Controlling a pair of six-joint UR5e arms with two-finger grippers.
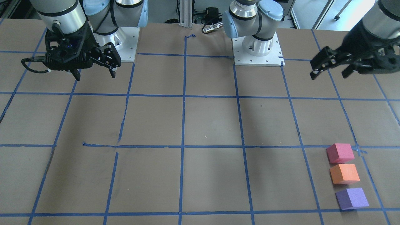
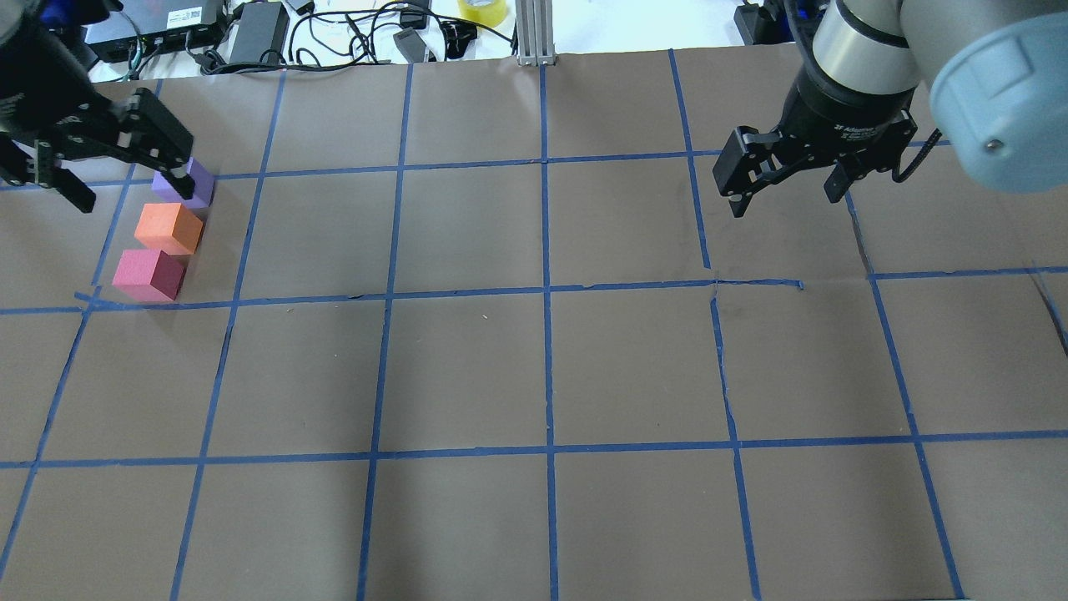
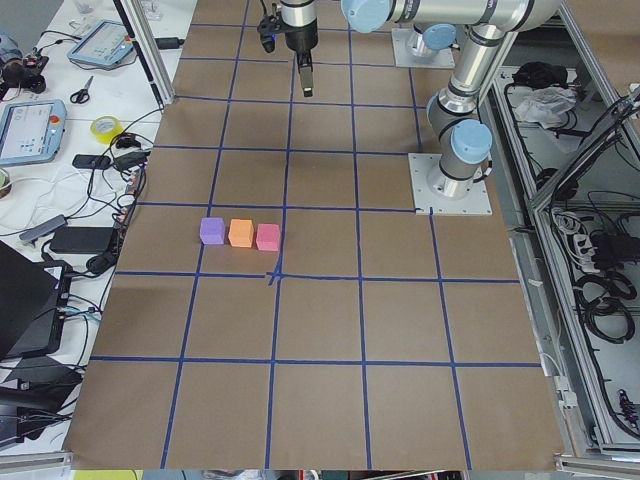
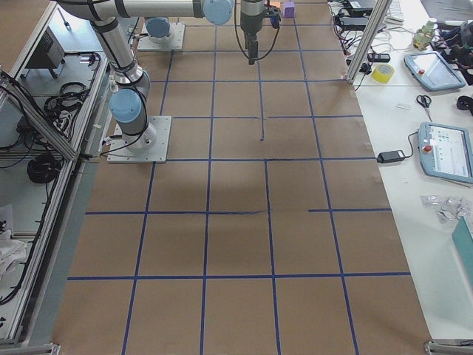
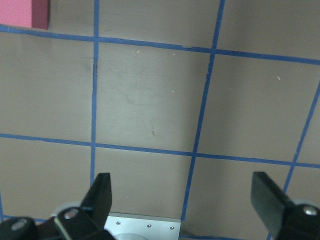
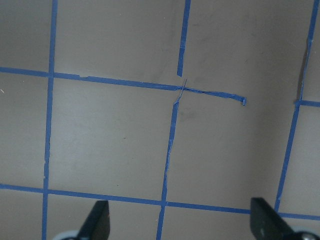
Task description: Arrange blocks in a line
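Pinkish-red block [image 1: 340,153], orange block [image 1: 344,174] and purple block [image 1: 352,198] lie just beside one another in a straight row on the robot's left, so the line appears complete; left gripper [image 1: 329,70] and right gripper [image 1: 94,73] hang raised, jaws apart and empty.

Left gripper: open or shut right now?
Open: in the wrist view the left gripper has its fingers wide apart with only bare table between them.

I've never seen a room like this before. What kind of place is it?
Most likely a robot lab. Two robot arms are bolted to a paper-covered table marked with a blue tape grid, and control tablets and cables sit beside it.
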